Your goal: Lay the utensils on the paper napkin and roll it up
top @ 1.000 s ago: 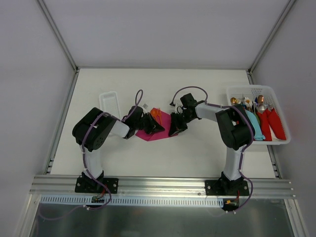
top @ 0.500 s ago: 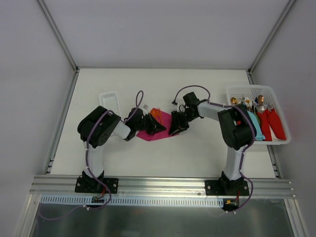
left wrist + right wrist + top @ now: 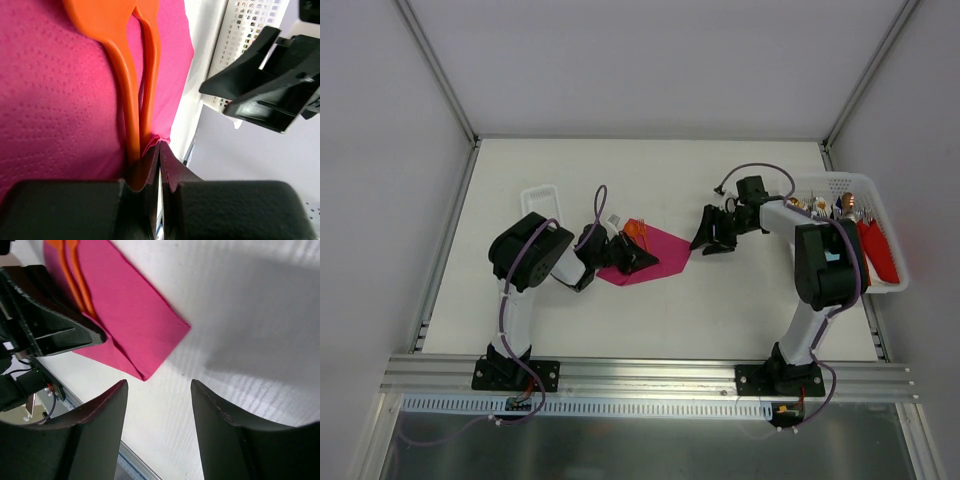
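The magenta paper napkin (image 3: pixel 660 262) lies on the table between the arms, folded over. The orange spoon (image 3: pixel 120 75) and the thin orange fork (image 3: pixel 151 65) lie side by side on it, and their heads show in the top view (image 3: pixel 635 228). My left gripper (image 3: pixel 628 256) is shut, pinching a folded edge of the napkin (image 3: pixel 50 110) beside the utensil handles. My right gripper (image 3: pixel 706 232) is open and empty, apart from the napkin (image 3: pixel 135 305) on its left. The right wrist view shows the left gripper (image 3: pixel 50 320) over the utensils (image 3: pixel 75 275).
A white basket (image 3: pixel 840 181) at the right edge holds metal utensils and red napkin bundles (image 3: pixel 876 250). A small white tray (image 3: pixel 542 205) lies at the back left, behind the left arm. The table's front rail runs along the near edge.
My right gripper let go of the napkin's right side and drew back to the right, open. The napkin now lies flatter with its right part uncovered. The left gripper kept its grip.
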You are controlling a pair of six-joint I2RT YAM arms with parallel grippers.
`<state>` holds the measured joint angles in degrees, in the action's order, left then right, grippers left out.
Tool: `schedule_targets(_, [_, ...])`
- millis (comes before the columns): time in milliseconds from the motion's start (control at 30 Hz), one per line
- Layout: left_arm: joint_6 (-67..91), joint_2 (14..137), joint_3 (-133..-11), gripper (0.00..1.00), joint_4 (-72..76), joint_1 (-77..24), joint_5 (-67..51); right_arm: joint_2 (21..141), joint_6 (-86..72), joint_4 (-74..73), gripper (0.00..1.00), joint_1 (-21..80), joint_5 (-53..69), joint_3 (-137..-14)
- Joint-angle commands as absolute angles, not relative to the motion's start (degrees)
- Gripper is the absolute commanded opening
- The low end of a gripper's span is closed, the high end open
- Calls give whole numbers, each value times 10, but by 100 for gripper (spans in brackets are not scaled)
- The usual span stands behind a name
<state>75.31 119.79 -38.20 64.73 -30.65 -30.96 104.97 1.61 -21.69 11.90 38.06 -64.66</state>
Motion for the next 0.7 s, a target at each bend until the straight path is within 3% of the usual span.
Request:
schedule_targets(0, [748,1220,-366,0,657,-301,-295,1061,-2,-211,57,119,345,-640])
schedule_targets(367, [744,1216,-360,0,651,-299,-295,1139,-64,-172,61,140,339,-668])
schedule_targets(667, [743,1216,-362,0,649,-299,-295,1151,-141,-62,59,148,434,-633])
